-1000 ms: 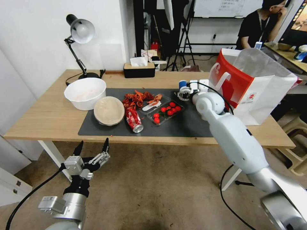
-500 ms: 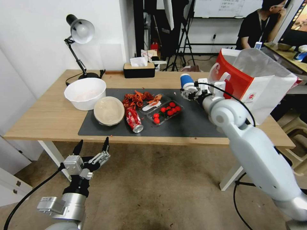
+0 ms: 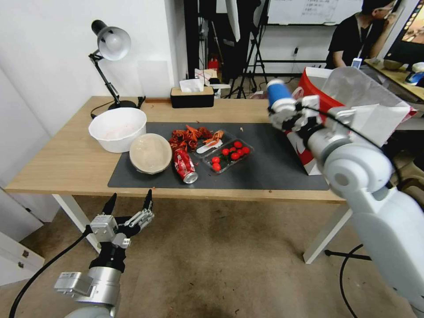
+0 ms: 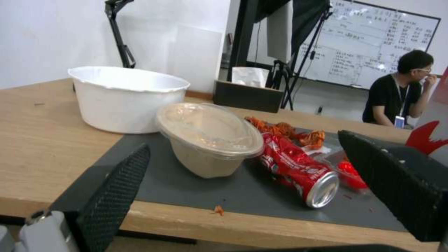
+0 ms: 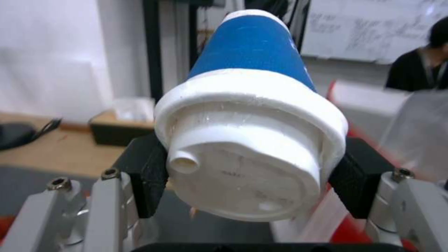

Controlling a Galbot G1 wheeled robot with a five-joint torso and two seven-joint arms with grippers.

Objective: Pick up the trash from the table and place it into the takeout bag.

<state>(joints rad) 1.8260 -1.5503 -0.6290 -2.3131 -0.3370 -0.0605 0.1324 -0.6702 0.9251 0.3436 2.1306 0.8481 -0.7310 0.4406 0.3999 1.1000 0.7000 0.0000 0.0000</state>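
Head view: the right gripper, clamped on the blue-white lidded cup, has risen from the dark grey mat and now hangs beside the takeout bag. The left gripper hangs spread in front of the table. Left wrist view: round beige bowl and red soda can lie ahead. Right wrist view: the cup's lid faces the camera between both pads.
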